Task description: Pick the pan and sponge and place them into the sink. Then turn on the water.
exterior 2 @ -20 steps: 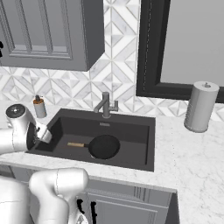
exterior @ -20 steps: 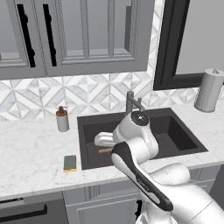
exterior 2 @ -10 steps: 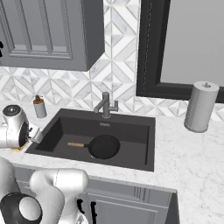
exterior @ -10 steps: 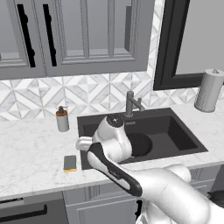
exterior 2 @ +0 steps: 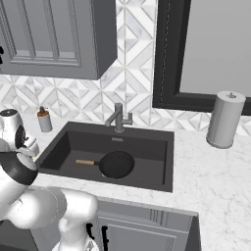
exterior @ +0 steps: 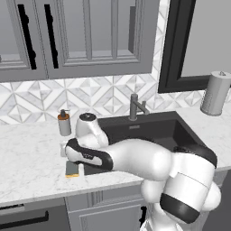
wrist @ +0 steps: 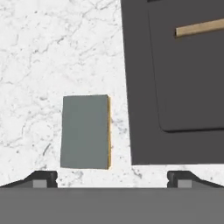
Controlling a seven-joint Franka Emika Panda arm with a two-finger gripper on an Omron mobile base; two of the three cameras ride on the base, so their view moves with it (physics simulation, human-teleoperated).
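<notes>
Black pan: lies flat on the floor of the sink, wooden handle pointing away from the drain side; first item judged done.
Sponge: flat on the white marble tabletop, grey-green face up, yellow layer showing along one edge, just beside the sink's outer rim and not touching it.
Change: within the last second the arm has swung out of the basin, over the rim, toward the sponge; hand view now looks straight down on it.
Meaning: pan step closed, sponge pick under way, nothing grasped yet.
Hand: fingers fully apart, empty, hovering above the sponge; sponge sits off-centre between the tips.
Arm pose: reaches low and leftward across the tabletop, wrist pointing down.
Faucet: untouched, no water running.
</notes>
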